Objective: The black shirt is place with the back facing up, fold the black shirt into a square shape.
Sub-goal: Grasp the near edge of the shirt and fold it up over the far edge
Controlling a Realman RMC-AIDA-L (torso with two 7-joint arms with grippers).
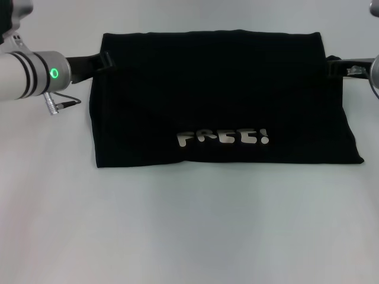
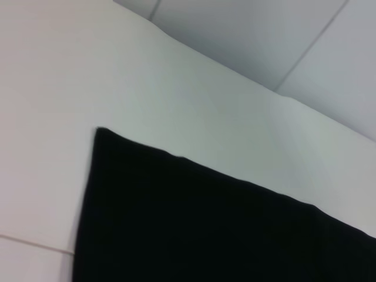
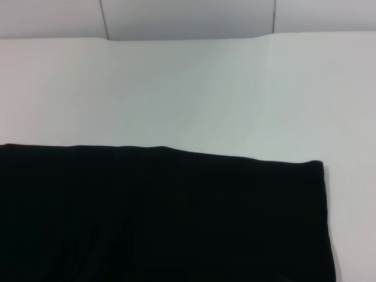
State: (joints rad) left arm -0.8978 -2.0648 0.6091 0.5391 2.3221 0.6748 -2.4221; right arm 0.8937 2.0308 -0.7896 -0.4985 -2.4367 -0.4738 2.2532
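The black shirt [image 1: 219, 94] is held partly off the white table [image 1: 189, 231] as a wide folded rectangle. White "FREE!" lettering [image 1: 223, 137] faces up near its front edge. My left gripper [image 1: 102, 59] is at the shirt's left side, at the cloth's edge. My right gripper [image 1: 329, 64] is at the right side, also at the edge. Both are dark against the black cloth. The left wrist view shows one corner of the shirt [image 2: 205, 229] on the table. The right wrist view shows a straight edge and a corner of the shirt [image 3: 164, 211].
My left arm's silver wrist with a green light [image 1: 54, 73] and a thin cable [image 1: 62, 103] hang over the table left of the shirt. A grey panelled wall [image 3: 188, 17] stands behind the table's far edge.
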